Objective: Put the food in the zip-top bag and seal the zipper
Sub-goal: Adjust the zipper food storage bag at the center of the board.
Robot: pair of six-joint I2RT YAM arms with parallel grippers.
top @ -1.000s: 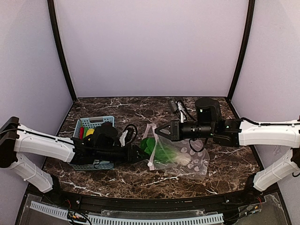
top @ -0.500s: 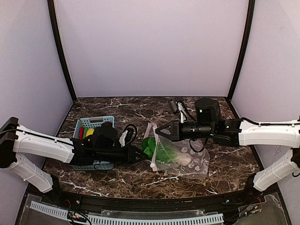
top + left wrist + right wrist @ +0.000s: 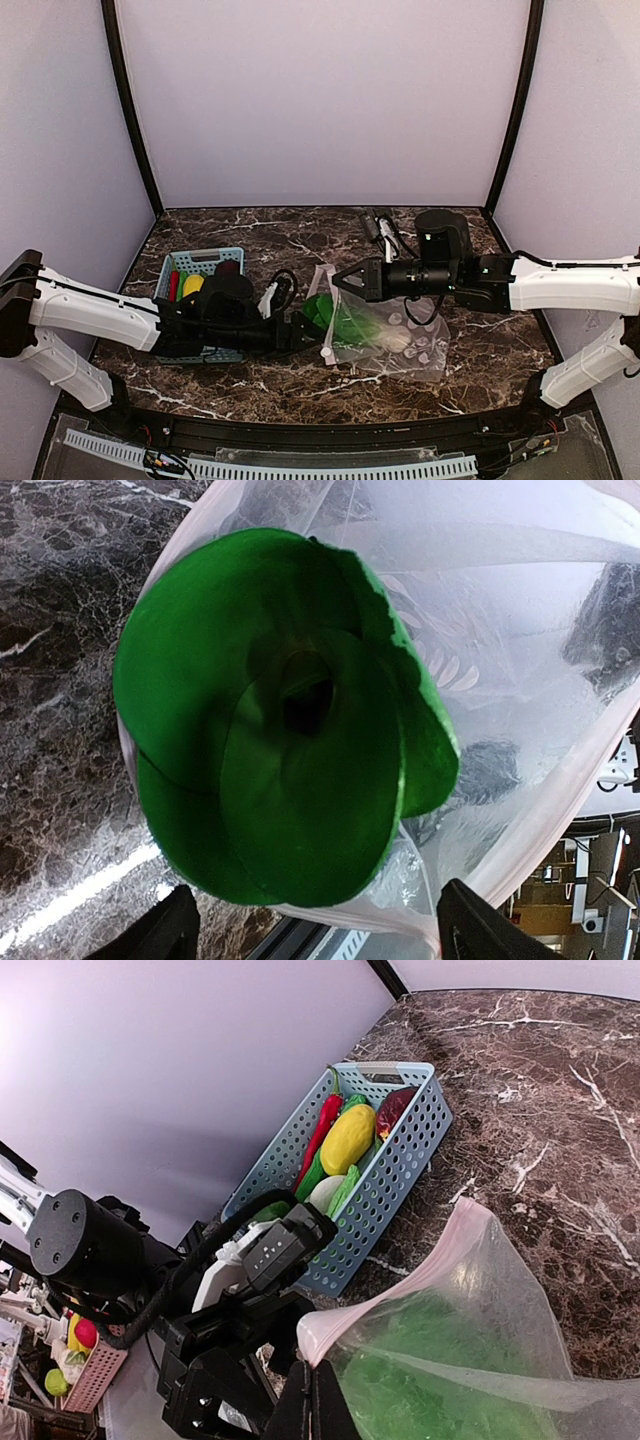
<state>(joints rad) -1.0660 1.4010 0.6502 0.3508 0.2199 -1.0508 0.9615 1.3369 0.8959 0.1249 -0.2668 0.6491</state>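
Note:
The clear zip-top bag [image 3: 405, 340] lies at mid table with its mouth facing left. The green leafy bunch [image 3: 335, 315] sits in that mouth and fills the left wrist view [image 3: 280, 730]. My left gripper [image 3: 303, 333] is open just outside the mouth, its fingers [image 3: 175, 930] wide apart below the bunch. My right gripper [image 3: 338, 280] is shut on the pale pink zipper strip [image 3: 400, 1280] and holds the upper lip raised. The red chilli [image 3: 318, 1125], yellow piece [image 3: 347, 1138], dark red fruit [image 3: 395, 1110], white piece [image 3: 325, 1192] and a green long piece [image 3: 345, 1185] lie in the basket.
The light blue basket [image 3: 200, 262] stands left of the bag, partly behind my left arm. Black and silver hardware [image 3: 380, 225] lies along the front edge of the table. Purple walls with black corner posts close the table in on three sides.
My left arm has sunk a little toward the table. The green bunch stays in the bag's mouth. My right gripper holds the strip in the same place.

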